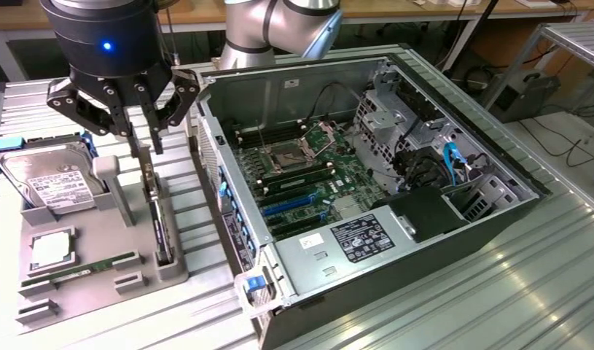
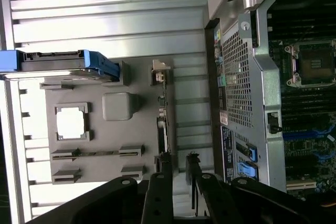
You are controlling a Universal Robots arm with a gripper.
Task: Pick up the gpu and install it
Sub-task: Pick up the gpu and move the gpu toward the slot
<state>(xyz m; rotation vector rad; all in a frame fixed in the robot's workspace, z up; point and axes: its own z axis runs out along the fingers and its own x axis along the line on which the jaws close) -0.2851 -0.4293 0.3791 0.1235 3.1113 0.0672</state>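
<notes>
Exterior view: slim black gpu (image 1: 157,215) stands on edge in a slot of the matte grey moulded tray (image 1: 87,283) on the ribbed metal worktop (image 1: 209,313). Black fingers (image 1: 157,135) hang just above its far end, parted, gripping nothing. Open steel case (image 1: 307,95) sits at the exterior view's right.

Table (image 1: 530,277): beneath everything else.
Computer case (image 1: 277,95): on the table, open side up, toward the exterior view's right.
Motherboard (image 1: 316,175): inside the case, flat on its floor.
Power supply (image 1: 360,237): inside the case, at the near end, in front of the motherboard.
Holder tray (image 1: 175,273): on the table, just beside the case, on the exterior view's left.
Hard drive (image 1: 49,182): in the tray's far corner, away from the case.
Processor (image 1: 52,248): in a tray recess, in front of the hard drive.
Memory stick (image 1: 83,270): on edge in a slot, in front of the processor.
gpu (image 1: 159,219): on edge in the tray slot nearest the case, running far to near.
Gripper (image 1: 146,153): above the tray, over the gpu's far end, between hard drive and case.
</notes>
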